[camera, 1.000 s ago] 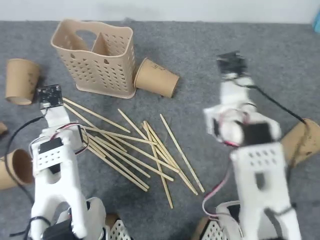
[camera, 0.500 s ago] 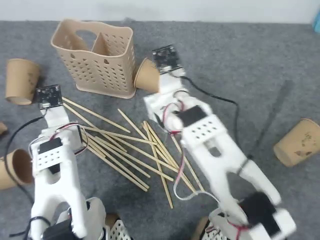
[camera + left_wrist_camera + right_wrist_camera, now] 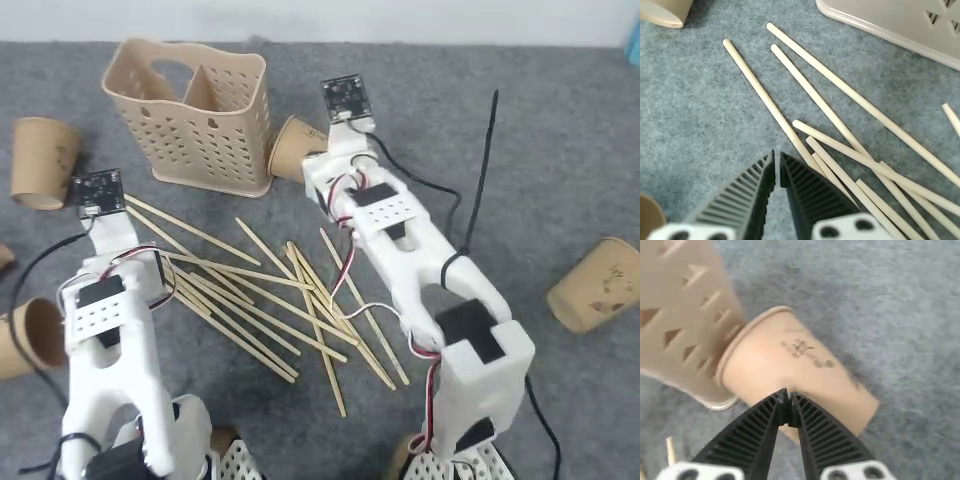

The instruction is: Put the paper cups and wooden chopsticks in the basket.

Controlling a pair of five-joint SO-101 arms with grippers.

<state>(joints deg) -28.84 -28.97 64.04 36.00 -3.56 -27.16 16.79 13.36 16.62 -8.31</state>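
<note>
The tan perforated basket (image 3: 190,110) stands at the back left. A paper cup (image 3: 290,148) lies on its side against the basket; in the right wrist view this cup (image 3: 790,365) sits just under my right gripper (image 3: 786,392), whose fingers are shut with nothing between them. In the high view the right gripper (image 3: 325,158) hovers over that cup. Wooden chopsticks (image 3: 270,300) lie scattered mid-table. My left gripper (image 3: 776,157) is shut and empty, just above the carpet beside the chopsticks' (image 3: 840,115) ends.
More paper cups lie at the far left (image 3: 42,160), the lower left (image 3: 30,335) and the right edge (image 3: 600,285). A black cable (image 3: 485,170) rises beside the right arm. The basket's base rim (image 3: 900,22) is near the left gripper.
The right arm has swung from the right side of the table leftward to the cup beside the basket. The left arm has kept still.
</note>
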